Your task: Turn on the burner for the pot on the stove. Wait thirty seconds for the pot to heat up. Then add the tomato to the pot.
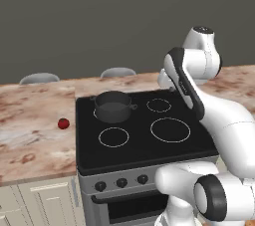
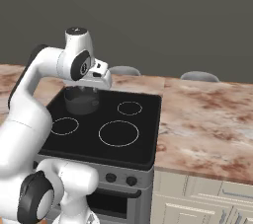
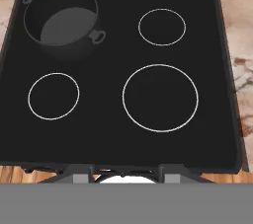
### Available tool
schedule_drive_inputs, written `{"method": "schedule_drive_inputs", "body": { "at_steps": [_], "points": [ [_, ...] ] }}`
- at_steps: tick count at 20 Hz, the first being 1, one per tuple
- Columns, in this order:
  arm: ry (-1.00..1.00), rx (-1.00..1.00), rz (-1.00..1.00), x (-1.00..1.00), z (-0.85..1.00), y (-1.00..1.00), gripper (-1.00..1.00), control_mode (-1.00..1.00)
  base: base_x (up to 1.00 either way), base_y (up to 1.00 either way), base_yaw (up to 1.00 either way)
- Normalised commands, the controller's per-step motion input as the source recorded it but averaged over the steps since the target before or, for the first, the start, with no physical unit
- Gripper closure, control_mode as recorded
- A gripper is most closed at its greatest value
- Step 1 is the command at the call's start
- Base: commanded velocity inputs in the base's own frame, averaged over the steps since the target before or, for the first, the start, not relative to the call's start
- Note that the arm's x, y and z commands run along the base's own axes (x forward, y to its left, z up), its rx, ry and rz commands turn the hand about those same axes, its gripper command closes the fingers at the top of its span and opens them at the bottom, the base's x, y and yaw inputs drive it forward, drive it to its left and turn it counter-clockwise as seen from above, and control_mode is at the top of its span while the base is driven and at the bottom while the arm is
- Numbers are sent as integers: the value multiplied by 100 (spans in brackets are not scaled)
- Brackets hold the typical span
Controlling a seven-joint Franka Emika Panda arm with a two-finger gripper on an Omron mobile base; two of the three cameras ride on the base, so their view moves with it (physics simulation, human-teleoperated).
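The stove (image 1: 139, 145) (image 2: 89, 144) (image 3: 99, 134) has a black glass top with white rings. The dark grey pot (image 1: 113, 105) (image 2: 81, 100) (image 3: 60, 18) stands empty on the back left ring, the burner (image 1: 94, 113), of which a thin arc shows at the pot's base. The tomato (image 1: 63, 123) lies on the marbled counter left of the stove. My gripper (image 2: 95, 88) (image 3: 126, 172) hangs high over the stove's back, pointing down, right of the pot. Its fingertips (image 3: 81, 173) stand apart with nothing between them.
Black knobs (image 1: 121, 182) (image 2: 121, 178) line the steel front. Marbled counter (image 1: 30, 135) (image 2: 207, 124) runs on both sides of the stove. Two grey chair backs (image 1: 118, 72) (image 2: 199, 75) rise behind the counter. Pale cabinets (image 2: 197, 198) sit below.
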Motion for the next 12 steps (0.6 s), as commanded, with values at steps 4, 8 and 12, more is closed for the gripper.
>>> {"method": "schedule_drive_inputs", "body": {
  "at_steps": [4, 8, 12],
  "points": [
    [0, 0, 0, -10, 0, 0, -100, -100, 0, 0, 0],
    [-1, -2, 2, -34, -2, 29, -100, -100, 0, 0, 0],
    [0, -9, 1, -36, 0, 63, -100, -100, 0, 0, 0]
  ]
}}
